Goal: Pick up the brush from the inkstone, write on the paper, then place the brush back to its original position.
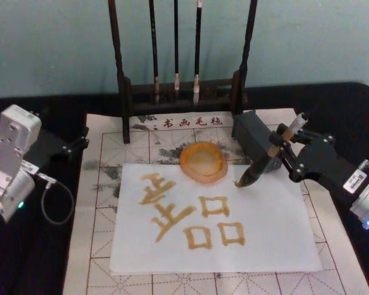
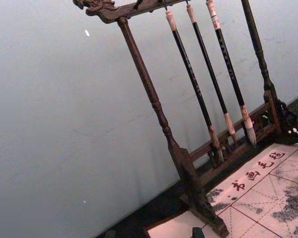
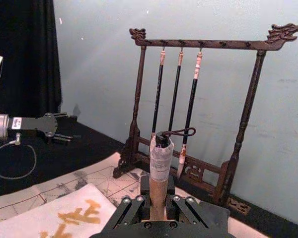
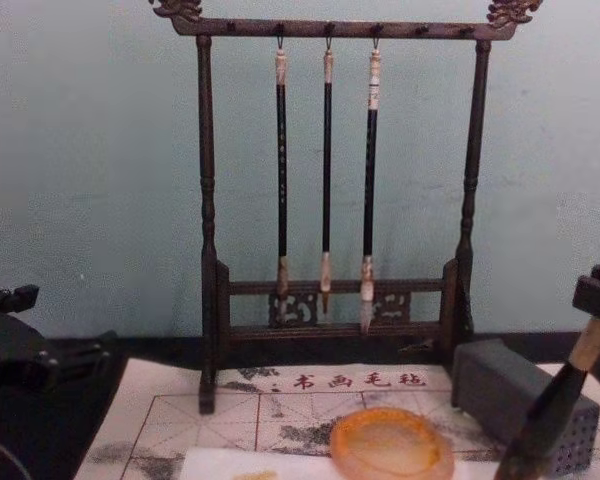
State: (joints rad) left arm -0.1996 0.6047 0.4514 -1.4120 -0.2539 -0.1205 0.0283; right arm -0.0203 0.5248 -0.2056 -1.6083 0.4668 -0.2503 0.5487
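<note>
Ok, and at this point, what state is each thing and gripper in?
brush, held tilted in the right gripper, tip low at the upper right edge of the paper
right gripper, shut on the brush
left gripper, parked left of the mat
paper, flat, with golden characters written
inkstone, without the brush
three thin brushes, hanging on the rack

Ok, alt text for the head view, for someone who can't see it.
The right gripper holds the brush tilted, its tip over the upper right of the paper, which bears golden-brown characters beside an orange dish. The left gripper is parked at the left; a brush rack stands behind.
</note>
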